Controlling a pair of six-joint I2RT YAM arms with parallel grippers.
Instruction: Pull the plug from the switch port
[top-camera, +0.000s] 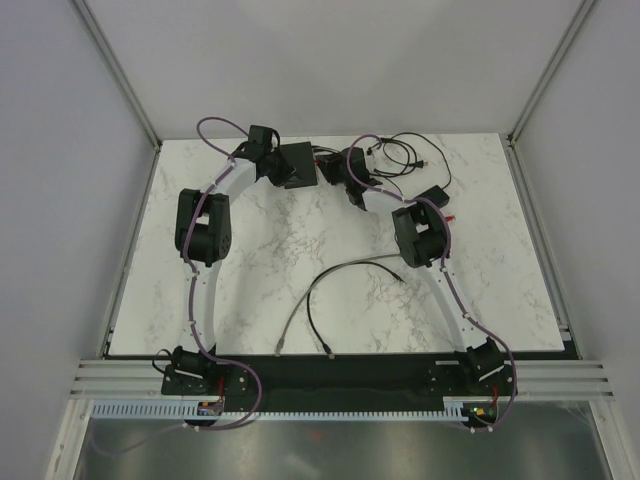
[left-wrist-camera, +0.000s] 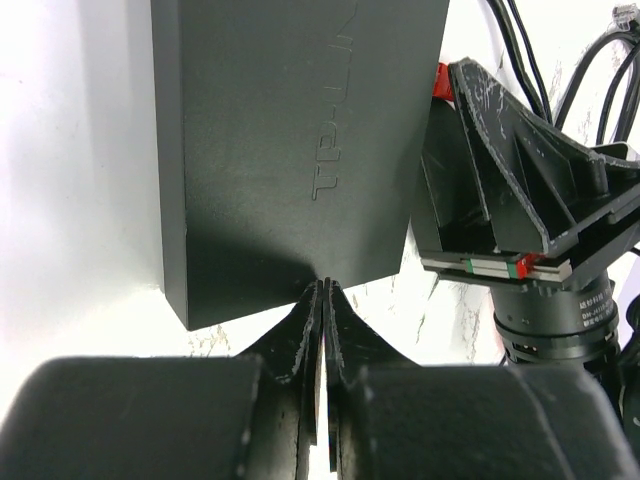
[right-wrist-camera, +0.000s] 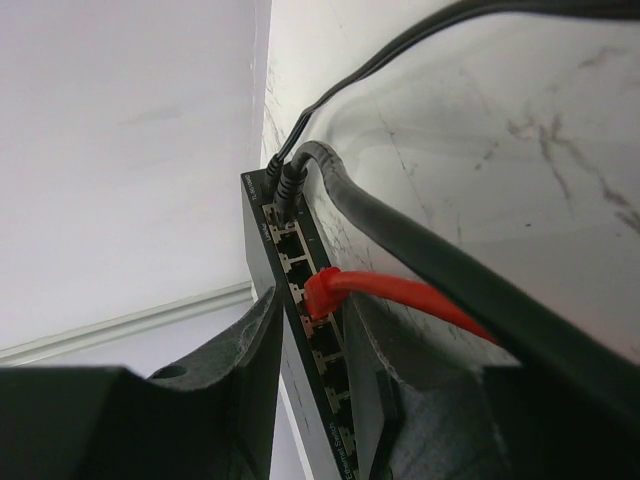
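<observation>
The switch (left-wrist-camera: 300, 130) bears embossed "TP-LIN" lettering on its top.

The left arm (top-camera: 197, 298) rises along the left of the top view, bends at the elbow and reaches toward the upper centre. The left tool (left-wrist-camera: 323, 288) is closed, its fingers pressed flat together with only a hairline seam between them. The right arm (top-camera: 450, 300) rises from the lower right and bends toward the upper centre. The right tool (right-wrist-camera: 320, 340) has its jaws parted, with a clear gap between the fingers (right-wrist-camera: 250, 350).

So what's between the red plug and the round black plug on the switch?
Only empty sockets along the switch edge, shown in the right wrist view.
</observation>
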